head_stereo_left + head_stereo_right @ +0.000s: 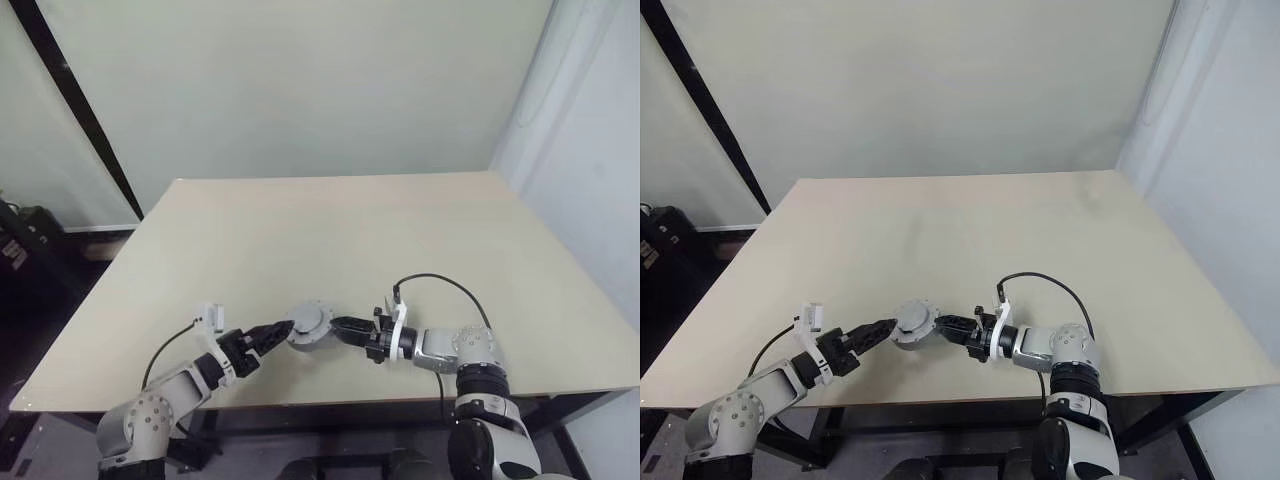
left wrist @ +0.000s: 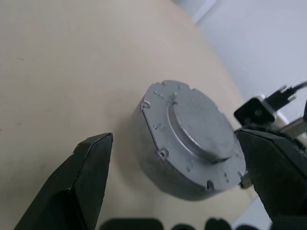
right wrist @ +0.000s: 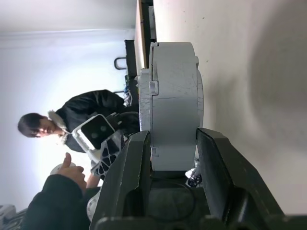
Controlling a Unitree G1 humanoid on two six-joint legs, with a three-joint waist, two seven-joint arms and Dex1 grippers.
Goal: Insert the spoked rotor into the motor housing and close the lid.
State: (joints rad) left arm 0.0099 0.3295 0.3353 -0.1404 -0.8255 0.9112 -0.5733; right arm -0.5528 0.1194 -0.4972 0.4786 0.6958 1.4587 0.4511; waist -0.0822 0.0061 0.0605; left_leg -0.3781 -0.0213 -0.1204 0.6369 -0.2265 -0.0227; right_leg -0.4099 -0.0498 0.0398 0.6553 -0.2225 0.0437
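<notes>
Motor housing (image 1: pixel 310 325), lid (image 2: pixel 201 125) on, low centre of frame just above the worktop (image 1: pixel 330 230): your right hand (image 1: pixel 342 326) pinches it; your left hand (image 1: pixel 278 331) is spread beside it.

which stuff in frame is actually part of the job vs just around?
Job:
- motor housing, lid on, held clear of the table
- right gripper, shut on housing
- left gripper, open beside housing

Just around:
- table
- two people in the right wrist view's background

One motor housing (image 1: pixel 309 326), one lid (image 2: pixel 201 127), one table (image 1: pixel 330 230), two people (image 3: pixel 81 112)
</notes>
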